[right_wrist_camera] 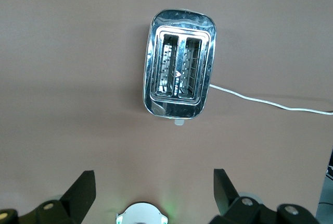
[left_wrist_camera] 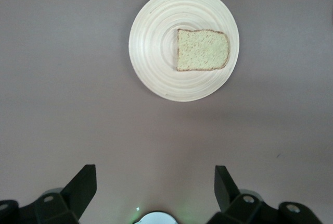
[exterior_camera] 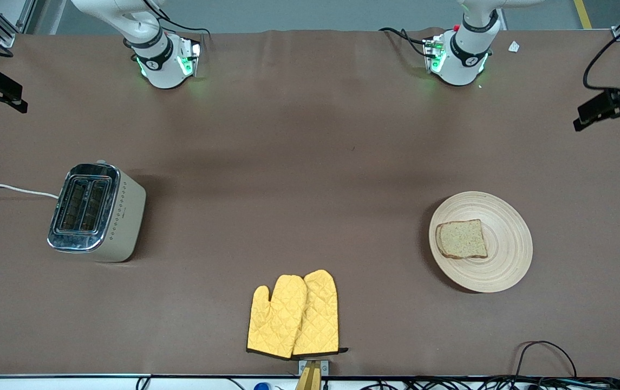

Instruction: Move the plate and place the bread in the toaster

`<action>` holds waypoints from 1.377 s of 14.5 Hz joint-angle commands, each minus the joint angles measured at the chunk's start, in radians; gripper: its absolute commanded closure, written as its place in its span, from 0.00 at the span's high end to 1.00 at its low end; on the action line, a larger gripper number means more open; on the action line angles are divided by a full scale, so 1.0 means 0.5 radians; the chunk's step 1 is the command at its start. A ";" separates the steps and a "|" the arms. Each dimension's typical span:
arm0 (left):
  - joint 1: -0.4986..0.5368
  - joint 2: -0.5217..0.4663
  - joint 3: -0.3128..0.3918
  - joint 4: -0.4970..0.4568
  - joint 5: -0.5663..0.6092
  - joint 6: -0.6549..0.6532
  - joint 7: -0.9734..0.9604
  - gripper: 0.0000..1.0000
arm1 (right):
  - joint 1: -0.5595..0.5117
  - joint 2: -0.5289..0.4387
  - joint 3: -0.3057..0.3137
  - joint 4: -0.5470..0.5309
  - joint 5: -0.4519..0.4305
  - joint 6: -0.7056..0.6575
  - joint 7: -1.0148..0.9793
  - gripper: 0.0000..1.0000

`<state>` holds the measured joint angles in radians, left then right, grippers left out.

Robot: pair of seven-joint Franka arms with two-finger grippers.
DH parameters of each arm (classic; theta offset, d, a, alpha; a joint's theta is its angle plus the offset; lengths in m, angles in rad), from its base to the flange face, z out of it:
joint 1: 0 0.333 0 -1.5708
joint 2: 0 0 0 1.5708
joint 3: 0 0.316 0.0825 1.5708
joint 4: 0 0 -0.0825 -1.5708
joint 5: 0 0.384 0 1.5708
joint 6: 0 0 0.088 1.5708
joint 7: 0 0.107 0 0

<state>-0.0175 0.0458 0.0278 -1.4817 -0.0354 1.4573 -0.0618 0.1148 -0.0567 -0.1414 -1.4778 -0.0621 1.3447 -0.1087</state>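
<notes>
High over the plate, your left gripper hangs open-jawed; right gripper likewise open above the toaster, bread on the plate untouched.

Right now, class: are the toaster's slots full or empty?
Empty. In the right wrist view both slots of the toaster show only wire racks; the bread lies on the plate.

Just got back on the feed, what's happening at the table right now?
Nothing is being handled yet. The bread lies on the plate toward the left arm's end of the table, and the toaster stands at the right arm's end with both slots empty. The left gripper is high over the table by the plate, and the right gripper by the toaster, both with jaws open. Yellow oven mitts lie nearest the front camera.
</notes>
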 commanded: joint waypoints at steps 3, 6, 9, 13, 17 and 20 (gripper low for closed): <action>0.087 0.313 0.000 -0.040 -0.333 0.367 0.010 1.00 | 0.004 -0.022 0.001 -0.008 0.023 0.007 0.018 1.00; 0.154 0.411 -0.003 -0.254 -0.515 0.720 0.263 1.00 | 0.004 -0.022 0.001 -0.008 0.023 0.001 0.018 1.00; 0.280 0.522 -0.003 -0.362 -0.723 0.844 0.408 1.00 | 0.004 -0.022 0.001 -0.008 0.023 0.007 0.018 1.00; 0.534 0.748 -0.006 -0.362 -1.005 0.841 0.966 1.00 | 0.007 -0.022 0.001 -0.008 0.023 0.007 0.018 1.00; 0.716 1.024 -0.006 -0.353 -1.270 0.841 1.595 1.00 | 0.007 -0.022 0.001 -0.008 0.047 0.004 0.018 1.00; 0.796 1.166 -0.006 -0.332 -1.398 0.841 1.817 1.00 | 0.007 -0.022 0.001 -0.008 0.047 0.007 0.018 1.00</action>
<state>0.3636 0.5952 0.0308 -1.6663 -0.6906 1.8737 0.7885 0.1156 -0.0567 -0.1410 -1.4773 -0.0530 1.3459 -0.1087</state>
